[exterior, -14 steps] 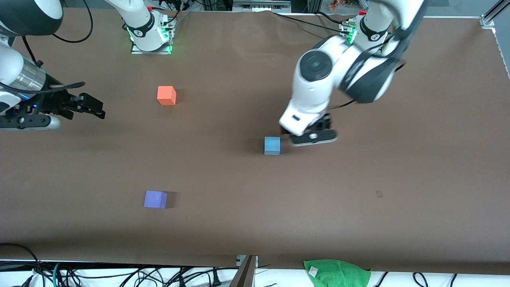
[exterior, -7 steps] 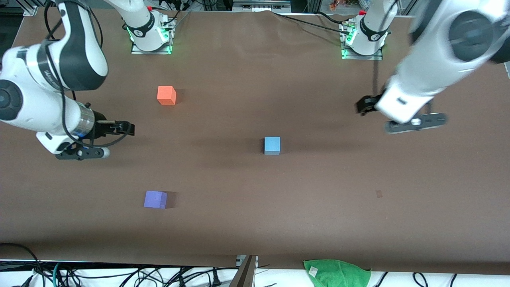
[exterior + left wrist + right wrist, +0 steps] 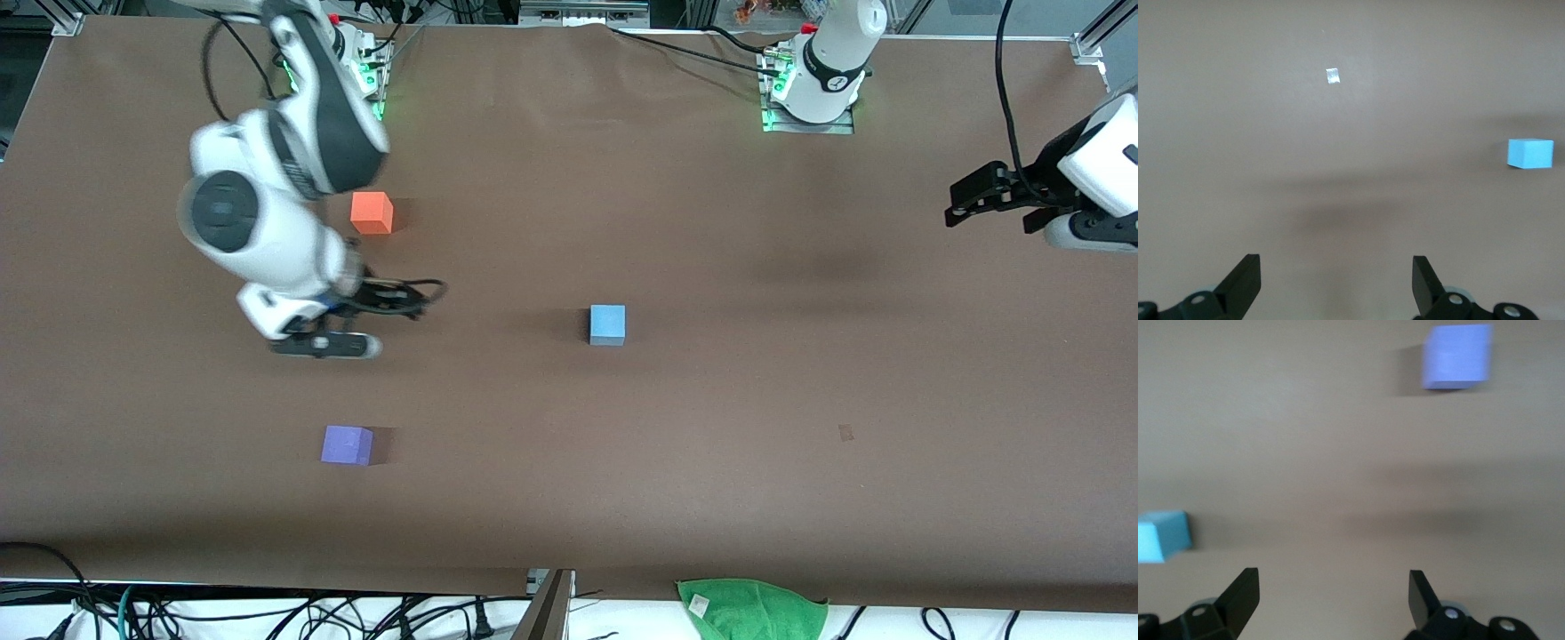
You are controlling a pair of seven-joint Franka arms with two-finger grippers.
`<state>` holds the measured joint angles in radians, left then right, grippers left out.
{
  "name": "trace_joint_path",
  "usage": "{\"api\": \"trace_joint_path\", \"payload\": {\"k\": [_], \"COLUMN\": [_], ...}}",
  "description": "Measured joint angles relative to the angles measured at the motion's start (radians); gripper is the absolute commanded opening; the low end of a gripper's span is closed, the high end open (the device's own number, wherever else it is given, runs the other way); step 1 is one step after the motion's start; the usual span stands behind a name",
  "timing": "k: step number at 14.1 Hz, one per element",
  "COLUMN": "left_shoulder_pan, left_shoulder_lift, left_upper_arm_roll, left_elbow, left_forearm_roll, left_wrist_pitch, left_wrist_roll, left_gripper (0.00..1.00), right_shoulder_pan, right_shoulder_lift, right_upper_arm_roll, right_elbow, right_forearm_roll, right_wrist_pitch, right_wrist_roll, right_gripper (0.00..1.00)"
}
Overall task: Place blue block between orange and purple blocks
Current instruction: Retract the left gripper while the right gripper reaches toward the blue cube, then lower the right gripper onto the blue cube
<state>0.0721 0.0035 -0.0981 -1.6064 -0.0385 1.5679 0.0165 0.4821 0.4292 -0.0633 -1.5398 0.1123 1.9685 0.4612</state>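
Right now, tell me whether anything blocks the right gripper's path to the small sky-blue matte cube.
Nothing visible does. The right gripper, open, hangs over bare brown table between the bright orange cube and violet-purple cube; only bare tabletop separates it from the sky-blue cube.

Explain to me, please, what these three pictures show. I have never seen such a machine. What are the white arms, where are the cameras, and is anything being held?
Two white robot arms stand at a brown table. One picture looks down from a high camera across the table; the two others come from cameras on the arms' wrists.

Three small cubes lie apart: the orange block, the blue block and, nearest the high camera, the purple block.

The right gripper is open, over bare table between the orange and purple blocks. The left gripper, also open, is at its own end of the table. Neither holds anything. A green cloth lies at the table's edge.
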Motion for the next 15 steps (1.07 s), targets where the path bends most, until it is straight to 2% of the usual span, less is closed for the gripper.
{"api": "trace_joint_path", "payload": {"k": [2, 4, 7, 10, 15], "left_shoulder_pan": [-0.046, -0.092, -0.098, -0.098, -0.095], "left_shoulder_lift": [-0.066, -0.105, -0.116, -0.104, -0.078], "left_upper_arm_roll": [0.029, 0.045, 0.061, 0.068, 0.074], "left_elbow": [-0.127, -0.177, -0.188, -0.177, -0.137], "left_forearm_roll": [0.001, 0.014, 0.020, 0.020, 0.020], "left_wrist_pitch": [0.078, 0.084, 0.078, 0.074, 0.050], "left_wrist_roll": [0.031, 0.035, 0.041, 0.043, 0.009], "left_gripper": [1.00, 1.00, 1.00, 1.00, 1.00], "right_shoulder_pan": [0.076, 0.160, 0.257, 0.325, 0.425], "right_shoulder_lift": [0.067, 0.141, 0.255, 0.348, 0.427], "right_upper_arm_roll": [0.003, 0.005, 0.003, 0.001, -0.005], "right_elbow": [0.021, 0.061, 0.123, 0.168, 0.181], "right_forearm_roll": [0.000, 0.000, -0.001, -0.039, -0.094], "right_wrist_pitch": [0.091, 0.170, 0.278, 0.354, 0.456], "right_wrist_roll": [0.104, 0.198, 0.300, 0.372, 0.523], "right_gripper": [0.99, 0.99, 0.99, 0.99, 0.99]}}
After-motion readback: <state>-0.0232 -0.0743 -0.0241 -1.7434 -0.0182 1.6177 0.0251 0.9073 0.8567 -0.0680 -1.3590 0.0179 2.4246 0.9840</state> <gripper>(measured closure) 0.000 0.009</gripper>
